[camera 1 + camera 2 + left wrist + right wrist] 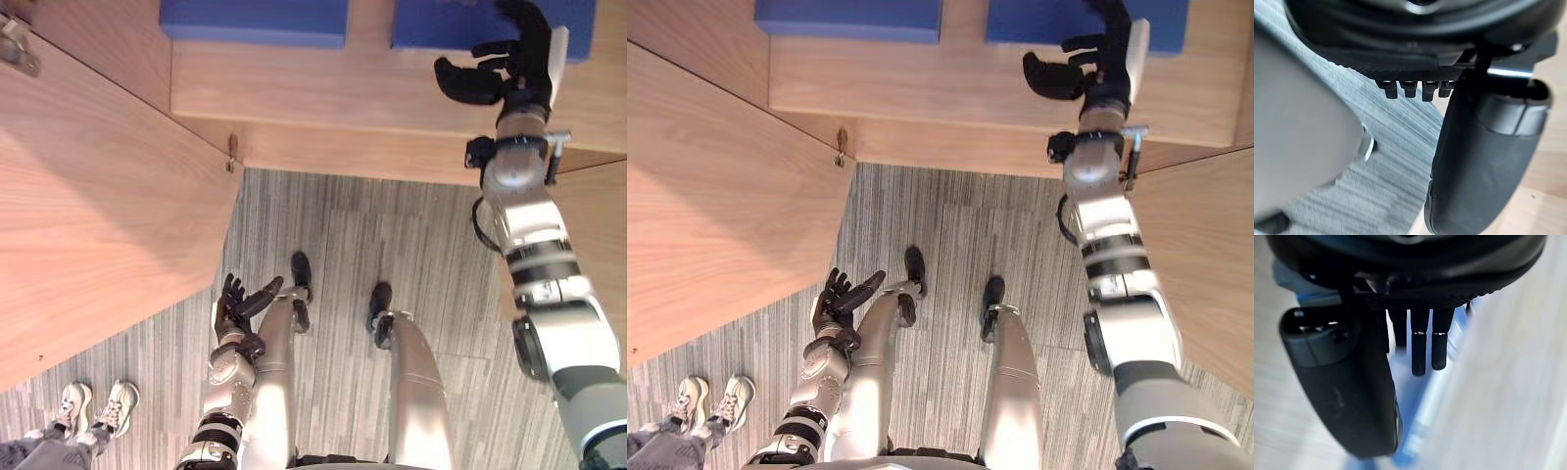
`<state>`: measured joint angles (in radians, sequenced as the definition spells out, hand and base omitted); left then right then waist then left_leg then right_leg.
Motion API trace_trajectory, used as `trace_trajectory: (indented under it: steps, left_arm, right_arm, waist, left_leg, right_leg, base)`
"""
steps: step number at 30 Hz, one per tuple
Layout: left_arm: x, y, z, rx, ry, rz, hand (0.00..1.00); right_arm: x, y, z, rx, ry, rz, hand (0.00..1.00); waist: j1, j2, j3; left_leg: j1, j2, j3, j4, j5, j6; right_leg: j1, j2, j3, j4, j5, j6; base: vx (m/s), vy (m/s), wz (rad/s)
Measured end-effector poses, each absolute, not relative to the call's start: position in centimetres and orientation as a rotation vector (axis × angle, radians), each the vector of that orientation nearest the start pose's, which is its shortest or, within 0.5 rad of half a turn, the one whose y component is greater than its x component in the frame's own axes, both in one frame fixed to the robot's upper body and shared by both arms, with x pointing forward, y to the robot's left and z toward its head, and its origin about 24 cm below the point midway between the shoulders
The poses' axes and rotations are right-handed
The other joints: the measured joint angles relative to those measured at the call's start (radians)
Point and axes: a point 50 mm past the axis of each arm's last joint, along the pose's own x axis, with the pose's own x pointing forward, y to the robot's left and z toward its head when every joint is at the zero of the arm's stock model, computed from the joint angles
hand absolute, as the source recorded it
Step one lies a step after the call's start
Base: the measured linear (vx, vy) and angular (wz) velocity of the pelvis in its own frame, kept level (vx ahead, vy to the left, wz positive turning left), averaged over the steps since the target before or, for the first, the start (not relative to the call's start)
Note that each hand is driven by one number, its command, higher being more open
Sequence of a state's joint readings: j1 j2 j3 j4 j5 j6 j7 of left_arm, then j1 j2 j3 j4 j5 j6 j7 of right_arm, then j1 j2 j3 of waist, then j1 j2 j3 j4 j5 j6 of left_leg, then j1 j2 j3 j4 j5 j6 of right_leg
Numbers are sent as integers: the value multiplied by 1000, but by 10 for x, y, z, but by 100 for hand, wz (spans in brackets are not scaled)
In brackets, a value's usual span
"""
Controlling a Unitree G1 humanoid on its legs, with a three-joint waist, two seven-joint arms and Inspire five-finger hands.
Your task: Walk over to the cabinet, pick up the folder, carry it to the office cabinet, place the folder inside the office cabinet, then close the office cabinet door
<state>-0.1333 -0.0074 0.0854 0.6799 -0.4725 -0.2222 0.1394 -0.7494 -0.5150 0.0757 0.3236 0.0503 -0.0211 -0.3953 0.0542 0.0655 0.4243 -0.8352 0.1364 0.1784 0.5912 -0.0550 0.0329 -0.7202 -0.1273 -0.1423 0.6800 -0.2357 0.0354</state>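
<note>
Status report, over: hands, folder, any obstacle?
Right hand open, at right blue folder on shelf, no grip. Left hand open, low by side. Person's shoes lower left.

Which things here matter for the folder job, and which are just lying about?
Job:
right robot hand, open
blue folder under it
wooden cabinet shelf
cabinet door, open

Just about:
second blue folder, further left
person's shoes
left robot hand, idle
</note>
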Motion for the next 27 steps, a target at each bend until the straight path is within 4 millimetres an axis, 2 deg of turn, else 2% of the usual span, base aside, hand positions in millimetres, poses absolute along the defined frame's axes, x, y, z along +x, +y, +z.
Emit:
trace_trajectory:
  steps: [1,3,4,6,7,9,12,13,15,18,21,24,25,27]
  left_arm:
    - [241,171,-64,-441,355,357,100]
    - [227,175,-74,-432,394,357,100]
    - [223,176,-77,-428,404,358,100]
    - [211,180,-87,-387,459,341,100]
    - [205,183,-94,-347,500,327,100]
    - [198,188,-100,-319,539,330,100]
    - [176,197,-117,-261,652,339,100]
    - [173,198,-120,-249,669,336,100]
    - [153,203,-130,-214,737,350,100]
    - [139,209,-135,-191,775,373,100]
    - [133,213,-137,-175,793,391,100]
    - [127,215,-140,-166,817,400,100]
    - [124,214,-141,-166,833,400,100]
    - [118,214,-143,-165,856,403,100]
  right_arm:
    - [352,-213,222,-366,-535,-338,100]
    - [332,-193,182,-327,-510,-201,100]
    - [328,-189,170,-318,-490,-171,100]
    - [314,-177,128,-303,-375,-74,100]
    - [305,-173,101,-309,-281,-21,100]
    - [299,-170,78,-302,-198,6,100]
    - [271,-170,15,-319,36,21,100]
    - [264,-170,5,-325,77,21,100]
    - [236,-168,-37,-342,251,19,100]
    - [208,-170,-74,-329,430,-6,100]
    - [179,-184,-106,-275,629,-117,100]
    - [159,-198,-123,-254,746,-202,100]
    - [145,-206,-131,-234,813,-262,100]
    - [132,-213,-137,-201,874,-315,100]
  waist:
    - [-3,0,0]
    - [-27,-6,0]
    - [-29,-10,-2]
    - [-36,-18,-6]
    - [-39,-23,-9]
    - [-41,-35,-17]
    - [-50,-60,-69]
    - [-51,-64,-79]
    - [-61,-77,-152]
    - [-71,-83,-211]
    - [-71,-82,-253]
    - [-76,-84,-271]
    - [-77,-87,-275]
    - [-77,-87,-282]
  left_leg:
    - [26,2,5,-4,-10,1]
    - [141,1,27,-51,-18,-4]
    - [169,0,33,-66,-17,-5]
    - [261,-7,42,-128,-6,-11]
    - [313,-10,44,-172,7,-14]
    - [354,-12,52,-217,20,-15]
    - [450,-27,59,-305,44,-16]
    - [472,-31,61,-320,44,-16]
    - [545,-47,72,-389,52,-22]
    - [638,-66,86,-484,78,-26]
    - [732,-84,110,-603,123,-31]
    - [788,-95,115,-671,153,-31]
    - [808,-102,111,-680,157,-29]
    - [820,-106,110,-685,157,-29]
  right_leg:
    - [26,2,3,-8,-2,1]
    - [131,4,11,-59,-2,4]
    - [154,4,14,-73,0,6]
    - [239,10,20,-133,16,11]
    - [290,18,21,-189,35,11]
    - [331,25,24,-240,53,11]
    - [434,31,26,-349,87,24]
    - [459,30,27,-368,90,27]
    - [537,29,30,-457,113,35]
    - [618,29,38,-538,143,42]
    - [668,28,58,-580,160,46]
    - [695,26,62,-594,164,46]
    - [710,25,59,-600,164,46]
    - [726,22,59,-607,164,46]
  base:
    - [6,-17,-19]
    - [17,-17,-16]
    - [34,-20,-18]
    - [82,-23,-12]
    - [103,-21,-9]
    - [117,-17,-11]
    - [190,-12,-4]
    - [198,13,-1]
    - [165,27,-6]
    - [151,17,-11]
    - [59,13,-19]
    - [-9,29,-9]
    - [-38,50,2]
    - [-52,39,2]
